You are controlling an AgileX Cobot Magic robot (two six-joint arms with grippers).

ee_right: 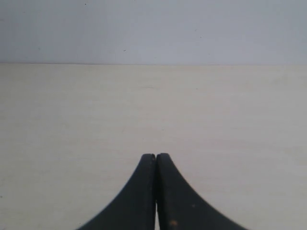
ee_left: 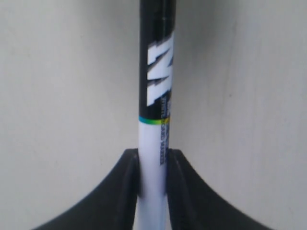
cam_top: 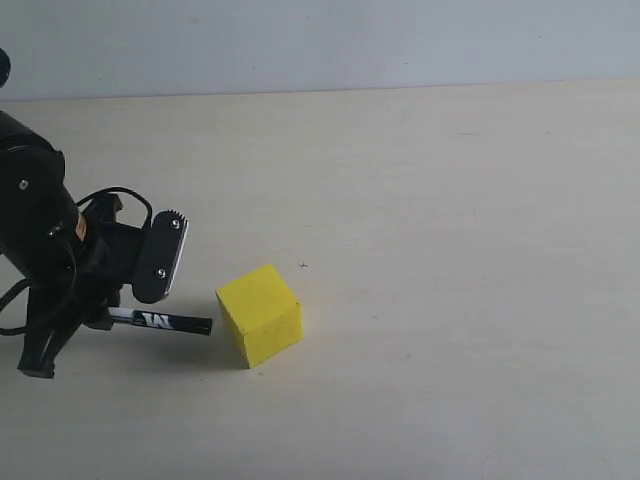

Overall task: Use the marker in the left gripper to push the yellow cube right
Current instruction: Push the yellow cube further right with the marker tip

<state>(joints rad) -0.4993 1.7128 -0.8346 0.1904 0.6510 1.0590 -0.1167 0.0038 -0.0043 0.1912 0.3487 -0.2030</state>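
Note:
The yellow cube [cam_top: 260, 314] sits on the pale table, left of centre in the exterior view. My left gripper [cam_top: 100, 318] is low at the far left, shut on the marker [cam_top: 165, 322]. The marker lies nearly level and points right, with its black tip a small gap short of the cube's left face. In the left wrist view the marker [ee_left: 156, 105] runs straight out from between the fingers [ee_left: 125, 187], which clamp its white barrel; the cube does not show there. My right gripper [ee_right: 156, 156] is shut on nothing over bare table, and it is outside the exterior view.
The pale table top [cam_top: 450, 220] stretches right of the cube and back to a light grey wall [cam_top: 320, 40]. Loose black cables [cam_top: 110, 195] loop off the left arm.

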